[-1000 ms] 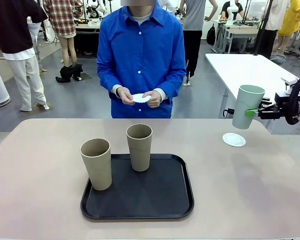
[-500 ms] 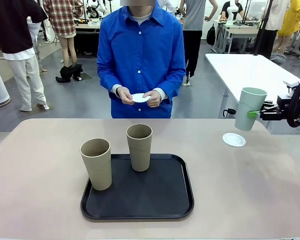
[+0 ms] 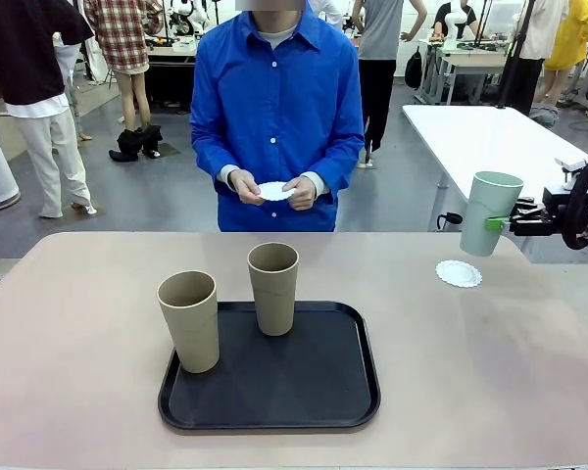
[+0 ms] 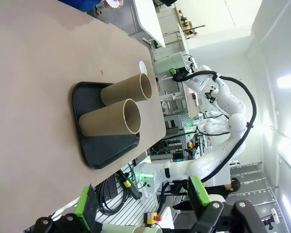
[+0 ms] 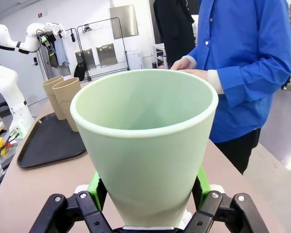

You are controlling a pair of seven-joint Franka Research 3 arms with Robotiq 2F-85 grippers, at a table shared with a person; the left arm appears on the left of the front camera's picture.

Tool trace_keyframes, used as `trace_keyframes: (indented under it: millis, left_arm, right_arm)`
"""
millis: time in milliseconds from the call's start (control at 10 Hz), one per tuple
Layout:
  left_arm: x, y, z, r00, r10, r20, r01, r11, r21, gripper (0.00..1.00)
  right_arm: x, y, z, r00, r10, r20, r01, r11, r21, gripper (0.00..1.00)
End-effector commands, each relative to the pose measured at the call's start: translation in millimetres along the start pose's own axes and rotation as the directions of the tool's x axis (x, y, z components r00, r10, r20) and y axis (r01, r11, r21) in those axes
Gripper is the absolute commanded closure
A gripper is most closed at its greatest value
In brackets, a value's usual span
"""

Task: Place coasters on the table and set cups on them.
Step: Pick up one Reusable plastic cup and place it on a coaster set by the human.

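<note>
Front view, right edge: the right claw (image 3: 492,223) squeezes the green cup (image 3: 491,204), up beside the coaster (image 3: 459,273). Slide over, then lower slowly. Left wrist view, bottom: left claw (image 4: 143,206) wide open. Right wrist view, middle: green cup (image 5: 145,136) upright.

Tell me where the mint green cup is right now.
Front view, far right: the mint green cup hangs in the right pincer, in the air just up and right of the coaster on the table.
</note>
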State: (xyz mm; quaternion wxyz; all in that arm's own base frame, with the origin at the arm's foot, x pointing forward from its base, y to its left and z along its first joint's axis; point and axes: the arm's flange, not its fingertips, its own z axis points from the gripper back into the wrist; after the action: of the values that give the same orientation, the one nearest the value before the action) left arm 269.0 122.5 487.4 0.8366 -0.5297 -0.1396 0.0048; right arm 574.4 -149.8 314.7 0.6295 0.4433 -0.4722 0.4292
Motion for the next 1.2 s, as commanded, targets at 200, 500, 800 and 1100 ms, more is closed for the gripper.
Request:
trace_keyframes:
  millis: [200,500,800,1100]
  left_arm:
    - [0,-1,2,1.000,-0.010,0.008,0.010,1.000,-0.020,0.00]
    - [0,-1,2,1.000,-0.010,0.008,0.010,1.000,-0.020,0.00]
    - [0,-1,2,1.000,-0.010,0.008,0.010,1.000,-0.020,0.00]
    - [0,-1,2,1.000,-0.010,0.008,0.010,1.000,-0.020,0.00]
  right_arm:
    - [-17,-12,-16,0.999,0.047,-0.008,-0.046,0.993,0.104,0.15]
    - [-31,-22,-24,0.997,0.072,-0.033,-0.067,0.989,0.132,0.15]
    - [-40,-24,-26,0.991,0.120,-0.052,-0.109,0.979,0.172,0.15]
    - [-45,-25,-29,0.986,0.159,-0.044,-0.146,0.965,0.216,0.15]
